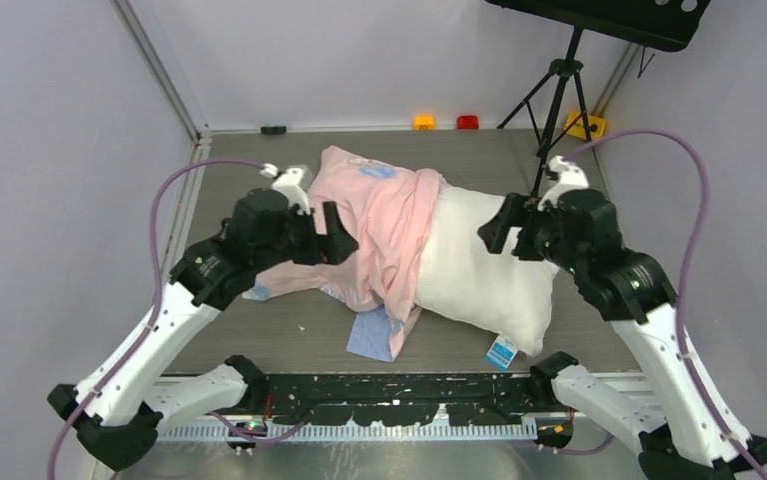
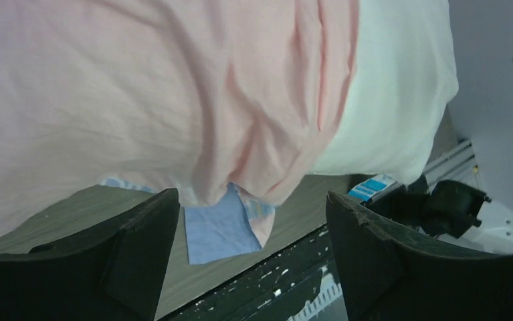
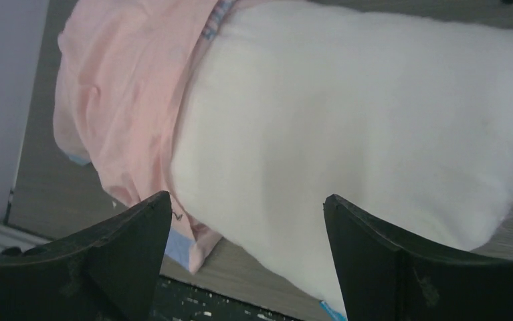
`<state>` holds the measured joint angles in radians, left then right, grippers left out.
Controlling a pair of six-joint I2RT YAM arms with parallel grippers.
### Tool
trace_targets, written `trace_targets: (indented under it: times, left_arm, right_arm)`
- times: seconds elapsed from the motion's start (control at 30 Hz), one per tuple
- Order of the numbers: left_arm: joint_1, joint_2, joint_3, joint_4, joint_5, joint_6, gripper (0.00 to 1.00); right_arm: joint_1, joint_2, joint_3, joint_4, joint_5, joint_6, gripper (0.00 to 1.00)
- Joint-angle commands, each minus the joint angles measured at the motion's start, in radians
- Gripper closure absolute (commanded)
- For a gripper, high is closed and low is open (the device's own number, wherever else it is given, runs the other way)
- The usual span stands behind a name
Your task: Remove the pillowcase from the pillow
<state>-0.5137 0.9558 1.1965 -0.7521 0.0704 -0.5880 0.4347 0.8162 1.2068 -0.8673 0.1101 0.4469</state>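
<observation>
The pale pink pillowcase (image 1: 379, 225) covers the left part of the white pillow (image 1: 479, 265), bunched in folds at the middle; its light blue edging (image 1: 371, 333) lies on the table in front. The pillow's right half is bare, with its blue-and-white tag (image 1: 502, 352) at the near edge. My left gripper (image 1: 337, 236) is open and empty just above the pink cloth, which fills much of the left wrist view (image 2: 140, 100). My right gripper (image 1: 496, 228) is open and empty above the bare pillow, seen in the right wrist view (image 3: 360, 127).
A black tripod (image 1: 559, 90) stands at the back right. Small yellow (image 1: 424, 122) and red (image 1: 468, 122) blocks and a yellow piece (image 1: 586, 125) lie at the table's far edge. A black rail (image 1: 399, 390) runs along the near edge.
</observation>
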Motion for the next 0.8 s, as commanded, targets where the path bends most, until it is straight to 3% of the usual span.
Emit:
trace_targets:
  times: [0.0,0.13,0.23,0.33,0.5,0.57,0.73,0.77]
  left_arm:
    - [-0.261,0.072,0.079,-0.047,-0.348,-0.041,0.16]
    - [-0.446,0.220,0.131,-0.085,-0.499,-0.048,0.11]
    - [-0.581,0.325,0.173,-0.103,-0.663,-0.030,0.00]
    - [-0.608,0.431,0.225,-0.129,-0.705,-0.029,0.00]
    - [-0.610,0.530,0.237,-0.054,-0.643,0.025,0.00]
    - [-0.610,0.560,0.228,-0.020,-0.626,0.038,0.00]
    - [-0.608,0.591,0.202,0.030,-0.594,0.037,0.00]
    - [-0.605,0.590,0.193,0.048,-0.587,0.037,0.00]
  right_arm:
    - [0.039,0.181,0.006,-0.120,-0.211,-0.044,0.11]
    - [0.107,0.226,-0.072,-0.131,0.034,-0.036,0.10]
    - [0.109,0.228,-0.155,-0.062,0.115,-0.021,0.09]
    - [0.109,0.268,-0.230,0.006,0.119,-0.016,0.09]
    - [0.115,0.377,-0.285,0.074,0.069,0.002,0.12]
    - [0.115,0.359,-0.306,0.117,0.036,0.017,0.25]
    - [0.115,0.278,-0.338,0.186,0.012,0.055,0.98]
    - [0.116,0.269,-0.339,0.189,0.007,0.056,1.00]
